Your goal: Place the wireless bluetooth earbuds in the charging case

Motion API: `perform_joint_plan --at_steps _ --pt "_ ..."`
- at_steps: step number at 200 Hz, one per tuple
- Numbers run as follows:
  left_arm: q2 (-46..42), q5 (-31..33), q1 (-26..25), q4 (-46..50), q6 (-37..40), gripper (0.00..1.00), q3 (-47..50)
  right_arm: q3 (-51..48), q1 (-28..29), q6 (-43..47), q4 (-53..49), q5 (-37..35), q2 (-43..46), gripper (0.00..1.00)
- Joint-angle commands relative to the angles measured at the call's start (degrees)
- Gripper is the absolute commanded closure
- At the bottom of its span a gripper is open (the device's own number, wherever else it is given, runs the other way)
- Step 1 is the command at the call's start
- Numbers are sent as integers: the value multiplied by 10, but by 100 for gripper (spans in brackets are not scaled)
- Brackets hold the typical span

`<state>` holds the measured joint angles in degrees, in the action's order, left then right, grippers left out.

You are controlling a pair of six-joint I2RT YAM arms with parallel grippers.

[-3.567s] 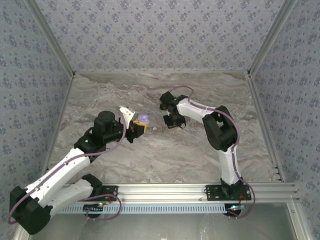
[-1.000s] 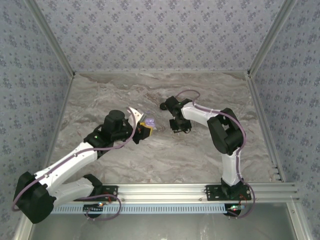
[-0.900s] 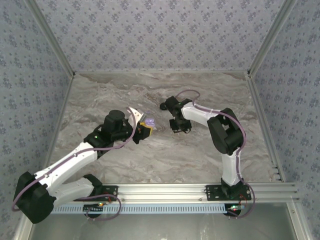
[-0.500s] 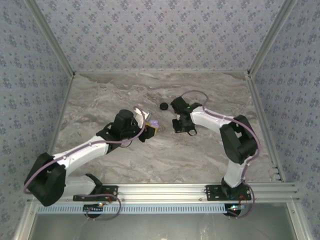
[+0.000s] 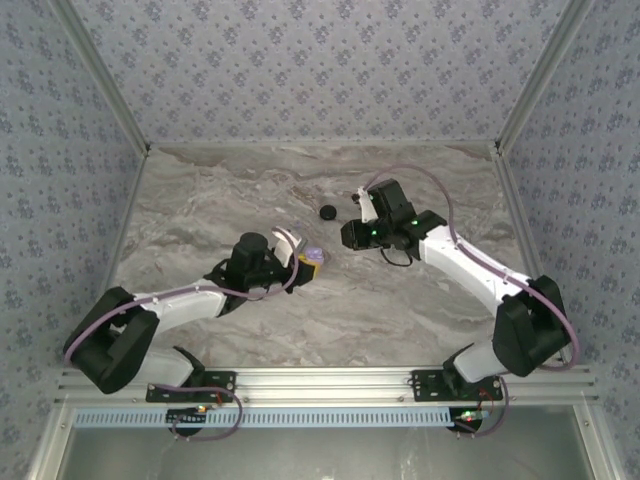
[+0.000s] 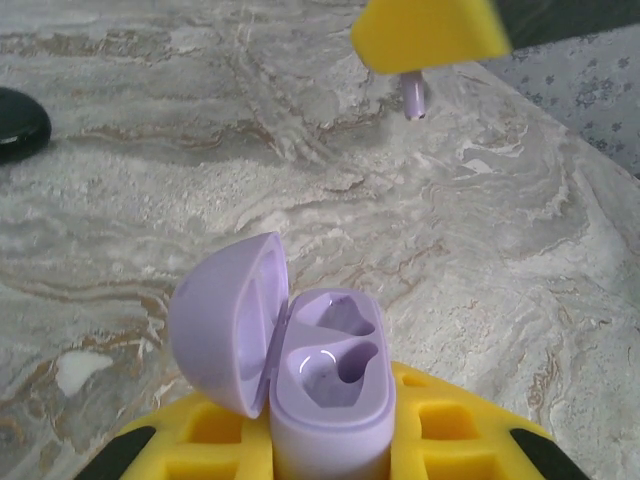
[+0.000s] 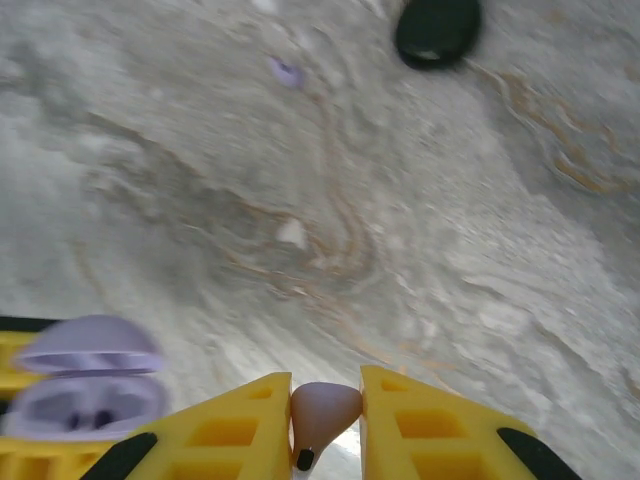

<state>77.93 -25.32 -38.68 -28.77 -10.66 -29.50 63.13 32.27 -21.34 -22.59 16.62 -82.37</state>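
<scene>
Two grips: left fingers [image 6: 450, 428] hold the open charging case [image 6: 330, 400], right fingers [image 7: 425, 420] an earbud [image 7: 324, 407].

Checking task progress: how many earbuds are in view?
2. One earbud is pinched by the right gripper; a blurred lavender piece, likely the second, lies on the table near the black disc. None sits in the case.

Lab enclosure: aluminium frame [image 5: 330, 380], patterned walls [image 5: 320, 60]
</scene>
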Motion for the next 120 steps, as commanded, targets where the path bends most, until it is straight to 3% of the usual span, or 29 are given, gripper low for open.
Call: perform_joint_plan --at_steps 1,120 --pt "8 -21 -6 -65 22 86 -7 -2 17 11 33 45 18 77" --pt "2 9 -21 -133 -5 87 -2 2 42 7 63 69 21 77"
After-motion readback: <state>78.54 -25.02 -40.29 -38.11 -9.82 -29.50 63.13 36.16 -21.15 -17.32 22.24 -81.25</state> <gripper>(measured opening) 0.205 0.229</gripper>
